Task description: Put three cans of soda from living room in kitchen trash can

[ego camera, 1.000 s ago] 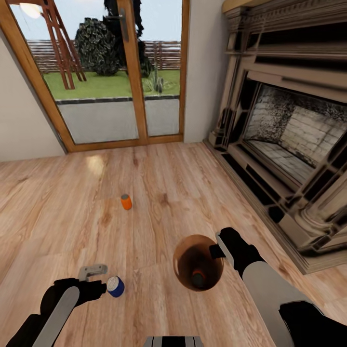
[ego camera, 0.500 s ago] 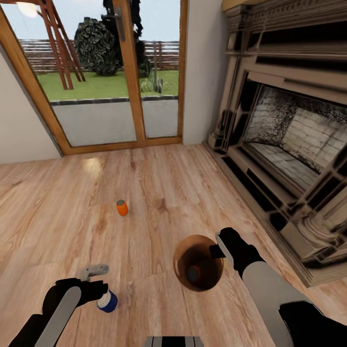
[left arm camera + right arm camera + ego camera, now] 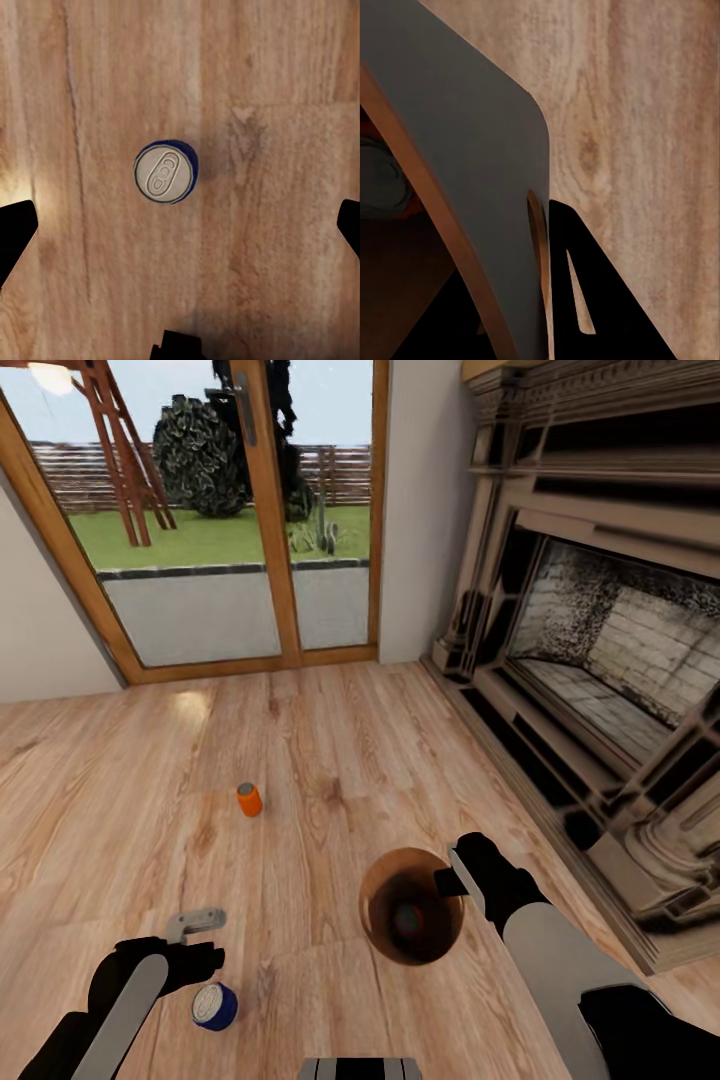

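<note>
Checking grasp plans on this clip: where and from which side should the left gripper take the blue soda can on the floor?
The blue soda can stands upright on the wood floor, lid up, centred between the open left gripper fingers. Descend from straight above and close on its round side wall, probably just below the rim.

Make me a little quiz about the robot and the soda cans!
1. True or false: the blue can lies on its side.
2. What is the right gripper holding? A) the trash can B) a door handle C) nothing
3. How many soda cans stand on the wood floor, outside the trash can?

Key: 1 false, it stands upright. 2 A, jaws on the rim. 3 two: the blue can and an orange can.
</note>
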Robot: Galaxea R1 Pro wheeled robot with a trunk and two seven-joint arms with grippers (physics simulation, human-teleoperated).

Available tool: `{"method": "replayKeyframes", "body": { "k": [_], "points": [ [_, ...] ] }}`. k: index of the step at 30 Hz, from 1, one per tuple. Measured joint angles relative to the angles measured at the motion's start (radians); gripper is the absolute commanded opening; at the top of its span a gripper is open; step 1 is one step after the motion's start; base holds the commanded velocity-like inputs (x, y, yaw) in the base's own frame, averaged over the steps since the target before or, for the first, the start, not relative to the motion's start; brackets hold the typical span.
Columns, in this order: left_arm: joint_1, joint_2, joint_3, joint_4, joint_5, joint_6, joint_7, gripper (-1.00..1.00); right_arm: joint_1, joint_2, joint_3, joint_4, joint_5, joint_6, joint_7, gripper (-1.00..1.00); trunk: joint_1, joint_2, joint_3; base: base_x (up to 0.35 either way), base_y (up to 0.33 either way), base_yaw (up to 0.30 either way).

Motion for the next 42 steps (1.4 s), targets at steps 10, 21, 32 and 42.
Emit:
{"method": "replayKeyframes", "body": {
  "k": [10, 21, 32, 42],
  "points": [
    [0.000, 0.000, 0.000, 0.000, 0.005, 0.000, 0.000, 1.00, 0.000, 0.000, 0.000, 0.000, 0.001, 0.000, 0.000, -1.00, 0.000, 0.000, 0.000, 0.033, 0.005, 0.000],
    [0.000, 0.000, -0.001, 0.000, 0.006, 0.000, 0.000, 1.00, 0.000, 0.000, 0.000, 0.000, -0.005, 0.000, 0.000, -1.00, 0.000, 0.000, 0.000, 0.054, 0.085, 0.000],
    [0.000, 0.000, -0.001, 0.000, 0.007, 0.000, 0.000, 1.00, 0.000, 0.000, 0.000, 0.000, -0.001, 0.000, 0.000, -1.00, 0.000, 0.000, 0.000, 0.013, 0.020, 0.000],
    [0.000, -0.011, 0.000, 0.000, 0.005, 0.000, 0.001, 1.00, -0.001, -0.002, -0.005, -0.001, -0.001, 0.006, 0.008, -1.00, 0.000, 0.000, 0.000, 0.000, 0.000, 0.000]
  ]
}}
